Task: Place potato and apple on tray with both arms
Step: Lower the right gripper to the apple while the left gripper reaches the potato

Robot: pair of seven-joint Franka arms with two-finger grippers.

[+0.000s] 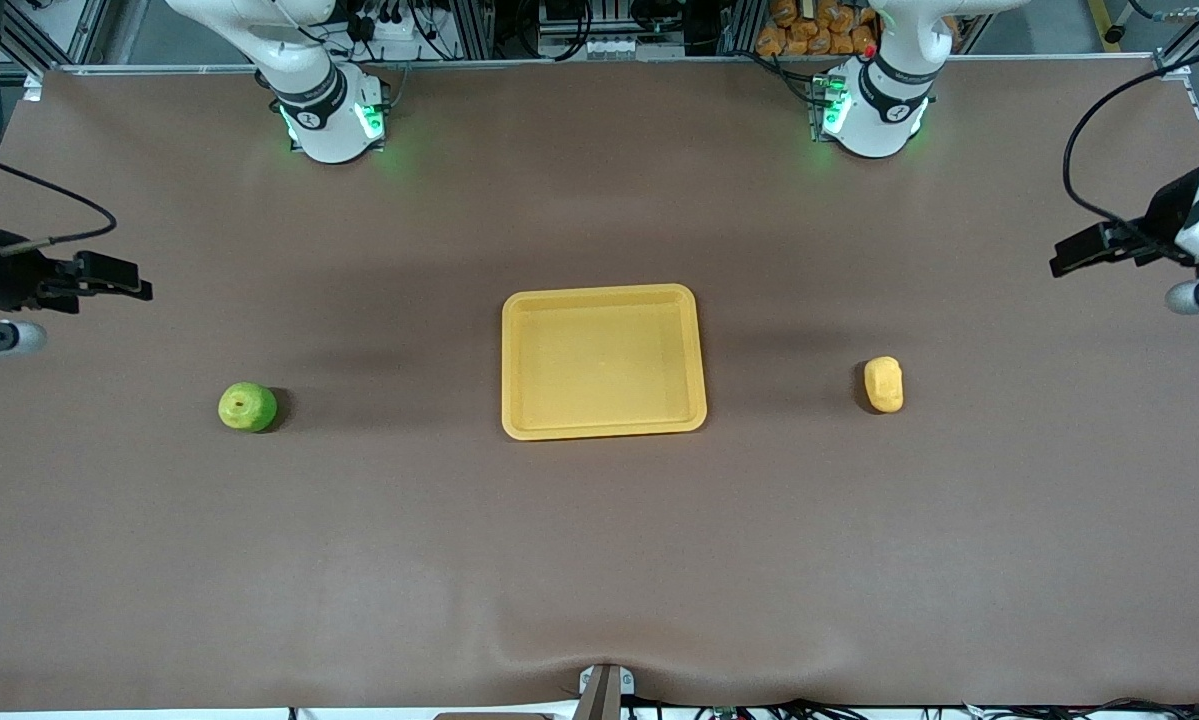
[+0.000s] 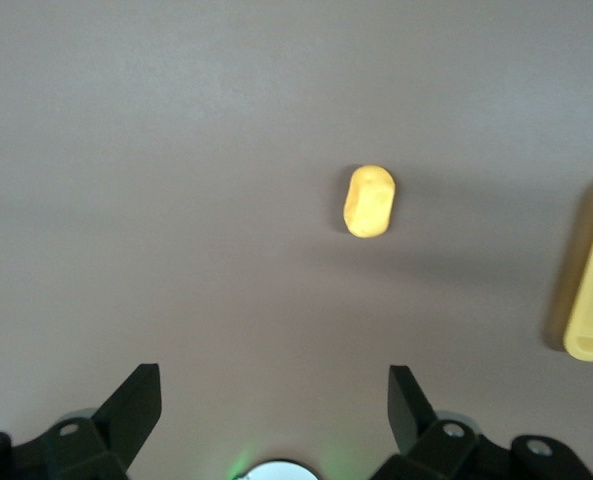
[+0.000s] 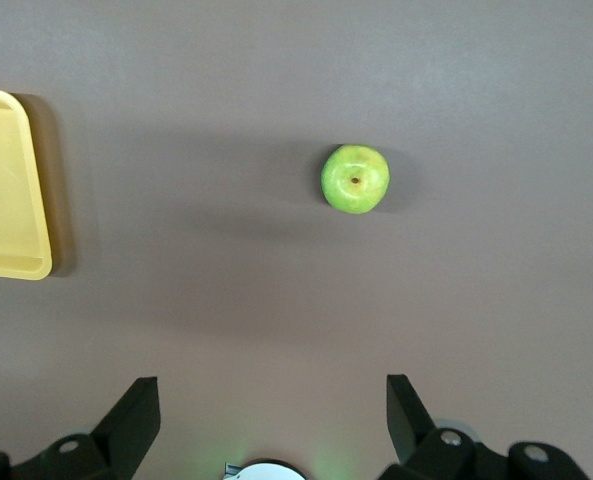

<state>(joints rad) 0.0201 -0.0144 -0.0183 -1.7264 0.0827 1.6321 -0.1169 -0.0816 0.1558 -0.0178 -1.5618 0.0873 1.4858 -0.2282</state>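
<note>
The tray (image 1: 604, 362) sits at the frame's centre, bare inside. The apple (image 1: 248, 407) lies lower left of it toward the right arm's end, the potato (image 1: 883, 384) toward the left arm's end, both well apart from the tray. The right gripper (image 1: 109, 277) hangs at the frame's left edge, the left gripper (image 1: 1084, 250) at its right edge; both have fingers apart, holding nothing
</note>
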